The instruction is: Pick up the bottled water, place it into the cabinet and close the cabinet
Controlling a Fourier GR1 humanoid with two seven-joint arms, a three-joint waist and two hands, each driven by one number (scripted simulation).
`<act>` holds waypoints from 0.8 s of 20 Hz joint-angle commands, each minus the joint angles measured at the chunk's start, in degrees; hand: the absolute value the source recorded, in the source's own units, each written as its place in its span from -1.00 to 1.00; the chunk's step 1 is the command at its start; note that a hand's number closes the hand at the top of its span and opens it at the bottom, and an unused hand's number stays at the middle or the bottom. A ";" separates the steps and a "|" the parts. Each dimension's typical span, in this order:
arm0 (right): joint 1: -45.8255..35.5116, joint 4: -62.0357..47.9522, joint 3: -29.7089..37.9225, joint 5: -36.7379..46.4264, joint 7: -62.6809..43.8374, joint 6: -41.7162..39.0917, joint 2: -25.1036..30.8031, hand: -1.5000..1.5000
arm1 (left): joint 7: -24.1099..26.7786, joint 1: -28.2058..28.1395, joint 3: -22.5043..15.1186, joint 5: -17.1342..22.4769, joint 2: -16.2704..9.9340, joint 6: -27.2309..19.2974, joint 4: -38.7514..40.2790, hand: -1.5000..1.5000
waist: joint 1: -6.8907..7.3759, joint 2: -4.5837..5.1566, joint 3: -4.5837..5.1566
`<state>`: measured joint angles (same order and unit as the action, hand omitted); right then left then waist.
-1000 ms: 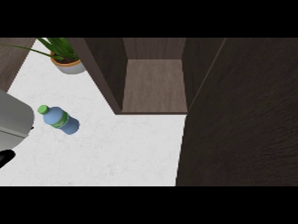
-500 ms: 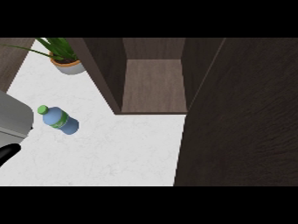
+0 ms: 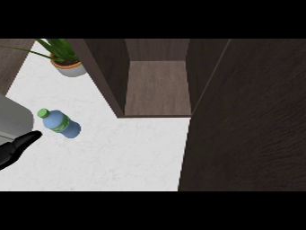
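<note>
The bottled water [image 3: 60,124] stands on the white counter [image 3: 122,157] at the left, blue with a green cap and green label. My left hand [image 3: 8,154] comes in from the lower left edge, its fingers straight and pointing up-right, the tip a short way below and left of the bottle, not touching it. The cabinet [image 3: 156,85] is open, its wooden shelf bare; its open door [image 3: 261,117] fills the right side of the view. My right hand does not show.
A potted plant [image 3: 66,60] stands at the back left of the counter. A grey metal appliance [image 3: 3,114] sits at the left edge beside the bottle. The dark cabinet side wall [image 3: 109,76] rises between plant and shelf.
My left hand has moved up and to the right, closer to the bottle. The bottle and cabinet have not moved.
</note>
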<state>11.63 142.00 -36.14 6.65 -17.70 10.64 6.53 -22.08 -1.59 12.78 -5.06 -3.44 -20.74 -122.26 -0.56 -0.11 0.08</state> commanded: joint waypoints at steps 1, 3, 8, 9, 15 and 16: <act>-1.72 3.91 -0.53 5.80 -2.66 0.24 0.89 -1.00 | -0.08 2.89 -1.05 -1.96 0.50 -1.52 3.65 -1.00 | 0.19 0.05 -0.05; 0.91 7.89 -3.01 7.33 -3.75 0.72 2.83 -1.00 | 6.59 1.87 1.07 0.28 0.97 -0.61 9.50 -1.00 | -0.20 -0.03 0.00; 2.39 3.64 -7.37 10.20 1.33 3.42 2.59 -1.00 | 12.64 2.05 5.19 3.92 -0.28 0.98 16.97 -1.00 | -0.34 -0.12 -0.01; 1.31 5.24 -6.72 9.89 -1.66 3.78 2.97 -1.00 | 14.05 -0.07 4.48 4.00 0.24 1.91 16.49 -1.00 | -0.04 -0.10 0.00; -1.56 6.43 -6.29 9.03 -4.43 5.34 3.63 -1.00 | 20.14 5.15 6.79 6.78 -1.24 3.98 29.84 -1.00 | -0.31 0.00 0.02; 0.31 9.44 -4.90 7.71 -4.40 5.17 5.59 -1.00 | 19.18 3.45 7.49 7.65 -1.97 4.84 27.46 -1.00 | -0.19 -0.08 -0.02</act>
<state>9.27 142.00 -39.89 7.90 -18.95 15.63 9.24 -5.19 1.27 18.23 0.35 -4.01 -17.63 -98.87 -0.69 -0.13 0.08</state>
